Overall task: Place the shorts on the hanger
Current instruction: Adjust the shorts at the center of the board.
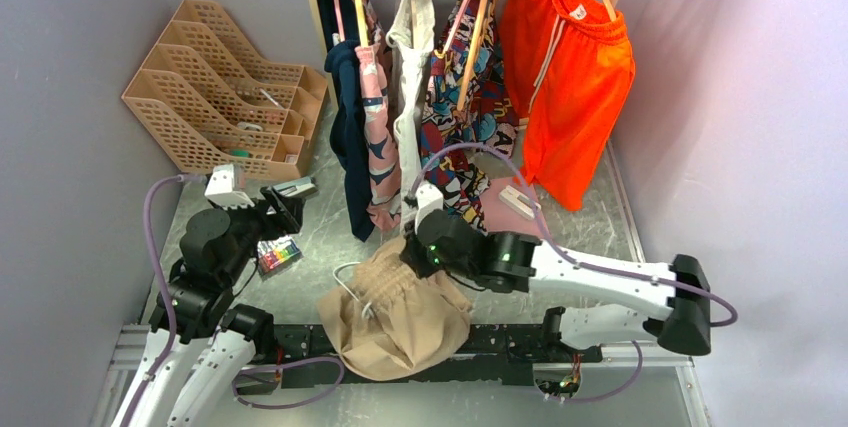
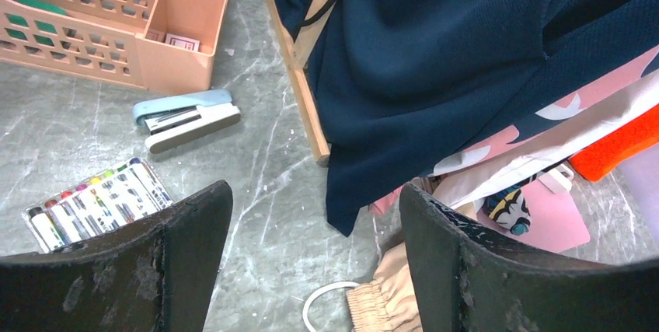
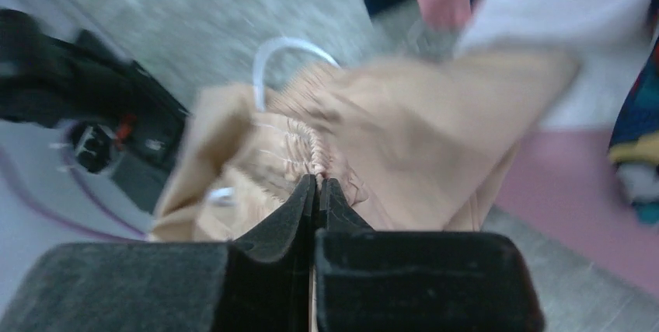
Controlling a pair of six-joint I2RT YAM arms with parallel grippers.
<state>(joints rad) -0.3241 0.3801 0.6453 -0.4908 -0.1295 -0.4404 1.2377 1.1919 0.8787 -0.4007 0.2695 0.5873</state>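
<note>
Beige shorts point(image 1: 405, 322) are heaped at the counter's point(image 1: 330, 247) near edge and pinched at the gathered waistband by the fully closed right hand point(image 3: 319, 186). The left hand point(image 2: 315, 207) is held wide open and empty. If lifted by so thin a fold, the cloth could be lost, or its white drawstring point(image 3: 289, 41) snagged.

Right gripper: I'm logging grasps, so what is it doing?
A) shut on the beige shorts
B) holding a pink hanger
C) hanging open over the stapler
A: in the right wrist view the right gripper has its jaws closed on the gathered waistband of the shorts.
</note>
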